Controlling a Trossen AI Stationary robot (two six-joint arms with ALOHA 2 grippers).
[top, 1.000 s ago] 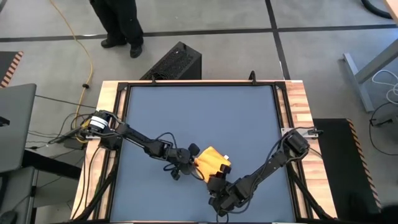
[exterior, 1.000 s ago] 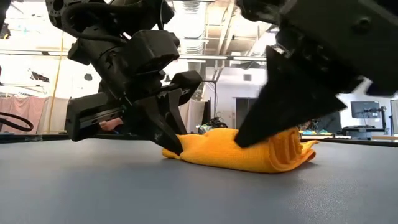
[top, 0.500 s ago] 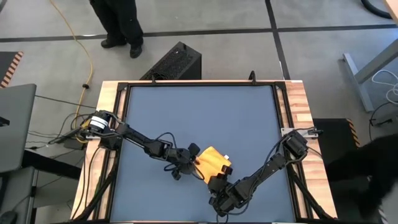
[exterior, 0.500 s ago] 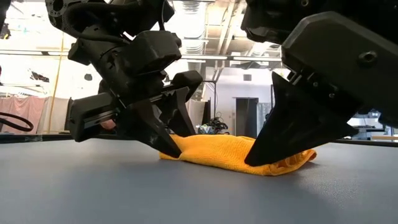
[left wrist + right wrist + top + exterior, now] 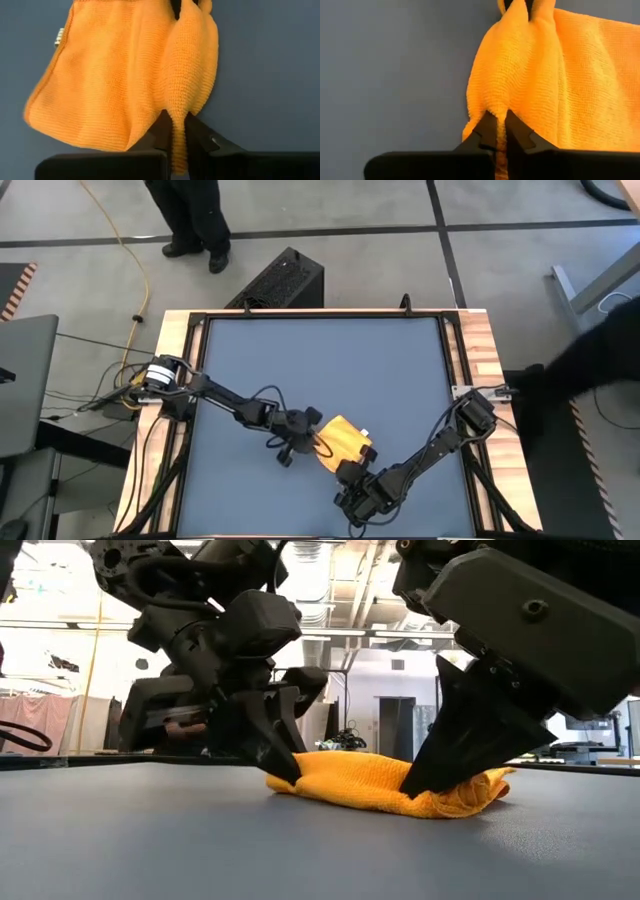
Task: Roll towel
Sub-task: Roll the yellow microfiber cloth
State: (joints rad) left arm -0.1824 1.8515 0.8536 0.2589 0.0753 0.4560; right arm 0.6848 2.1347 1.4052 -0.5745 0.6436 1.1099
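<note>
The bench is a wide blue-grey mat framed by black rails and wooden side strips, standing on a grey floor marked with dark lines. Beyond its far edge a person's dark legs and shoes stand on that floor, next to a black box and a yellow cable (it trails toward the left arm's base).

Both dark arms reach inward and meet at the near middle of the bench. There lies the towel, a bright yellow cloth bunched into a low, partly folded heap, with a small white tag at one edge.

The left gripper has its jaws pressed together on a pinched ridge of the towel's left end. The right gripper nips the towel's near edge, jaws closed tight on a fold of cloth.
</note>
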